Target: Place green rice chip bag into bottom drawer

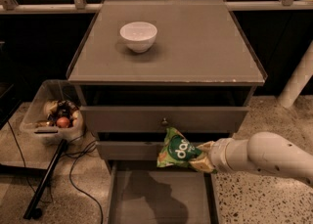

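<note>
Camera view: the gripper (205, 156), at the right, clasps the green rice chip bag (177, 150) by its right end. The bag's long axis runs left-right, directly above the open bottom drawer (195, 203); nothing shows in the drawer. The white bowl (138, 35) sits far off on top.

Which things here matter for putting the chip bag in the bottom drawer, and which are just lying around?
For the job: green rice chip bag, held by the gripper over the open bottom drawer.
Lying about: white bowl on the cabinet top, plastic bin, cables.
</note>
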`<control>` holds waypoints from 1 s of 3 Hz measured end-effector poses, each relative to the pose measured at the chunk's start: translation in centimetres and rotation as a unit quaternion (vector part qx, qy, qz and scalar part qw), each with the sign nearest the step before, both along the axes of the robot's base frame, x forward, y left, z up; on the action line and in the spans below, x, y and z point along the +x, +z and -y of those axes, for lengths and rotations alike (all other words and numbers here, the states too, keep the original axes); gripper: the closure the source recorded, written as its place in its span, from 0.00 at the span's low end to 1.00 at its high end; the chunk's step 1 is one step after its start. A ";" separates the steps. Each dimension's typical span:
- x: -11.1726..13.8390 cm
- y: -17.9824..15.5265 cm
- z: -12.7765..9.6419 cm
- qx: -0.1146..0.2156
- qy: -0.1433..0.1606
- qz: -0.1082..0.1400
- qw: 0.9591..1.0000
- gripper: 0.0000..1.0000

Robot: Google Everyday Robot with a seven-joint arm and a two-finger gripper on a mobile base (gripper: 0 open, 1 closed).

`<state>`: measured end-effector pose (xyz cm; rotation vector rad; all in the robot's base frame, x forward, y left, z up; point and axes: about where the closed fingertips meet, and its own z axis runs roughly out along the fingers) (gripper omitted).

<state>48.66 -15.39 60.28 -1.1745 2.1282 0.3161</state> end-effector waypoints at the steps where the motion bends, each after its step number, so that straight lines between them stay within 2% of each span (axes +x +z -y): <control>1: 0.0 0.0 0.0 0.000 0.000 0.000 1.000 1.00; 2: -0.6 -2.7 -2.0 0.001 0.016 -0.030 0.999 1.00; 3: -1.4 -8.0 -4.5 -0.002 0.029 -0.076 0.997 1.00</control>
